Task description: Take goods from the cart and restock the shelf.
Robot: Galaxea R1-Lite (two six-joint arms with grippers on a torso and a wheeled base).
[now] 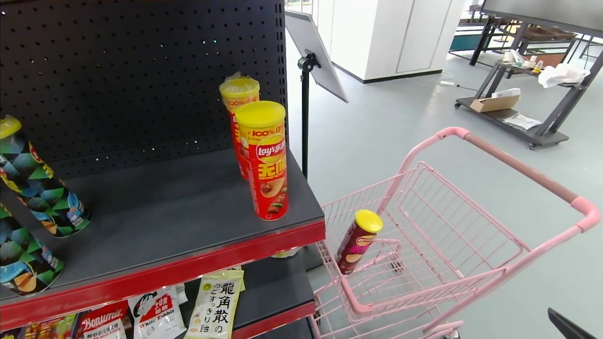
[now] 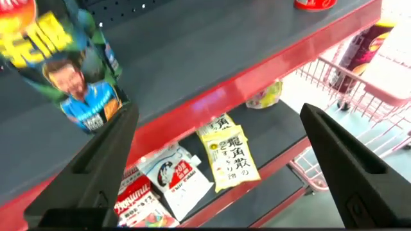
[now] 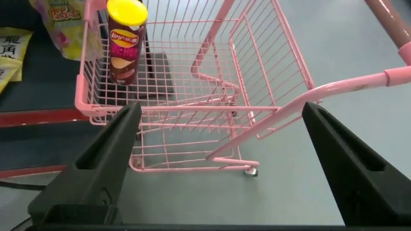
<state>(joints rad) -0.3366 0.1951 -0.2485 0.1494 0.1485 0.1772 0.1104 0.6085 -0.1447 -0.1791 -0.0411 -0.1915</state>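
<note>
A maroon chip can point(image 1: 358, 241) with a yellow lid leans in the near-left corner of the pink cart point(image 1: 513, 165); it is also the can point(image 3: 125, 42) in the right wrist view. My right gripper point(image 3: 221, 106) hangs open in front of the cart, short of the can, with nothing held. Two red chip cans point(image 1: 263, 162) stand one behind the other at the right end of the upper shelf point(image 1: 188, 207). My left gripper point(image 2: 218, 109) is open and empty in front of the shelf's red edge point(image 2: 212, 96), near a green-blue can point(image 2: 70, 70).
Two green-blue cans point(image 1: 42, 188) stand at the shelf's left end. Snack packets point(image 1: 216, 306) lie on the lower shelf. A tilted board on a black stand point(image 1: 305, 117) rises beside the shelf. A dark rack point(image 1: 518, 117) stands far right across open floor.
</note>
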